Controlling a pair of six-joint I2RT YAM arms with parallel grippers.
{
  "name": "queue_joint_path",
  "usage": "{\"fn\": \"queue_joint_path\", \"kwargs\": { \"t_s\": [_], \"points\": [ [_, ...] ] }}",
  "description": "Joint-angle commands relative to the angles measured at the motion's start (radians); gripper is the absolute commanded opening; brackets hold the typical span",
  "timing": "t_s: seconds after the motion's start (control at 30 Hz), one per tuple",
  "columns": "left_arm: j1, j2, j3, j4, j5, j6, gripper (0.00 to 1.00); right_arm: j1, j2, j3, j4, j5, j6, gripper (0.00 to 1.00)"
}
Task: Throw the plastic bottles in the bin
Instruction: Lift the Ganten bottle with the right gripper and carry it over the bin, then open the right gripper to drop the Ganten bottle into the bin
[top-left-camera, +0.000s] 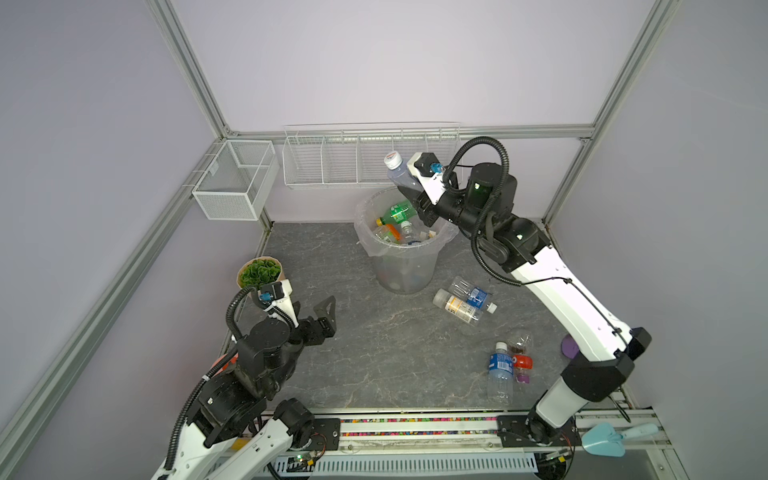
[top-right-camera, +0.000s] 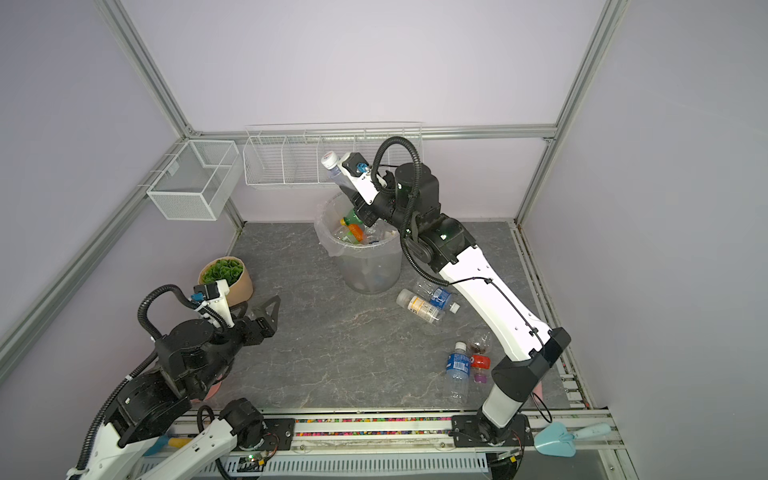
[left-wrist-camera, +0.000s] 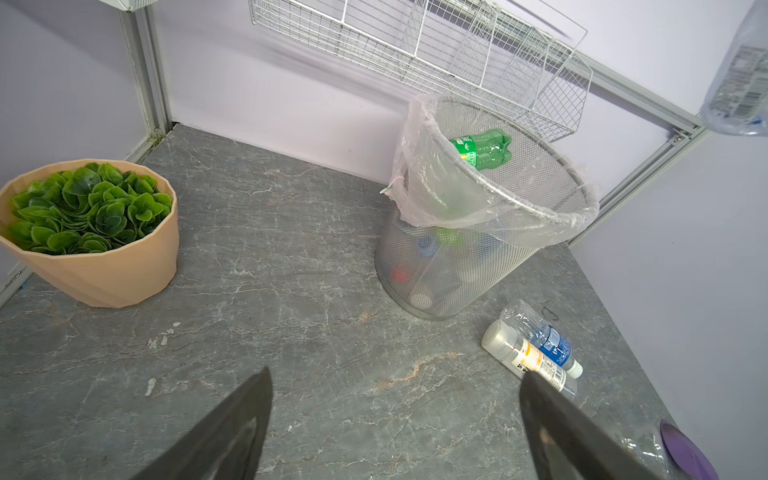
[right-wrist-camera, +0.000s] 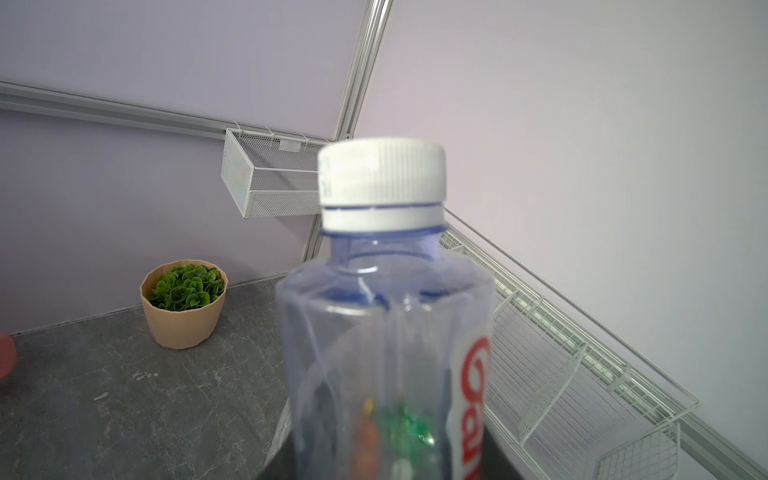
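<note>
Right tool (top-left-camera: 409, 191) is pressed onto a clear white-capped bottle (right-wrist-camera: 386, 332), held tilted over the bin (top-left-camera: 405, 266); its fingertips are masked by that bottle, whose base is cut off in the wrist view. Left tool (left-wrist-camera: 395, 378) is spread, nothing carried. Binned bottles (top-left-camera: 395, 226) are blurred behind liner. Loose bottles (top-left-camera: 465, 299) are scattered on the grey marbled tabletop (top-left-camera: 374, 353), ringed by lilac walls (top-left-camera: 374, 62).
</note>
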Motion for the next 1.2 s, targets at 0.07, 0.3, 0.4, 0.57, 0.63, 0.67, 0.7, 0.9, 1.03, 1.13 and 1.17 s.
{"fn": "queue_joint_path", "kwargs": {
  "t_s": [0.07,0.3,0.4,0.57,0.63,0.67,0.7,0.9,1.03,1.13,1.17],
  "points": [
    [-0.001,-0.007,0.03,-0.022,-0.019,0.005,0.92,0.001,-0.056,0.047,0.049,-0.016,0.016,0.31],
    [-0.001,-0.001,0.041,-0.018,-0.017,0.005,0.92,-0.006,-0.063,0.044,0.084,0.012,-0.003,0.31],
    [-0.001,0.0,0.041,-0.022,-0.017,0.002,0.92,-0.01,-0.039,0.044,0.08,0.009,0.005,0.31],
    [-0.001,-0.004,0.035,-0.023,-0.013,-0.004,0.92,-0.041,0.06,0.108,-0.049,0.0,0.037,0.33],
    [-0.001,-0.005,0.035,-0.026,-0.015,-0.003,0.92,-0.055,0.104,0.15,-0.138,-0.001,0.052,0.36],
    [-0.001,-0.007,0.036,-0.029,-0.016,-0.003,0.92,-0.061,0.125,0.175,-0.185,-0.011,0.056,0.39],
    [-0.001,-0.008,0.037,-0.031,-0.016,-0.004,0.92,-0.063,0.145,0.201,-0.232,-0.02,0.055,0.43],
    [-0.001,-0.01,0.054,-0.039,-0.018,-0.001,0.92,-0.063,0.217,0.357,-0.463,0.058,0.057,0.89],
    [-0.001,-0.005,0.063,-0.036,-0.018,0.002,0.92,-0.059,0.126,0.323,-0.403,0.037,0.054,0.89],
    [-0.001,0.001,0.064,-0.029,-0.018,0.003,0.92,-0.05,0.07,0.301,-0.373,0.036,0.045,0.88],
    [-0.001,0.003,0.064,-0.025,-0.016,0.003,0.92,-0.048,0.05,0.282,-0.36,0.039,0.044,0.89]
  ]
}}
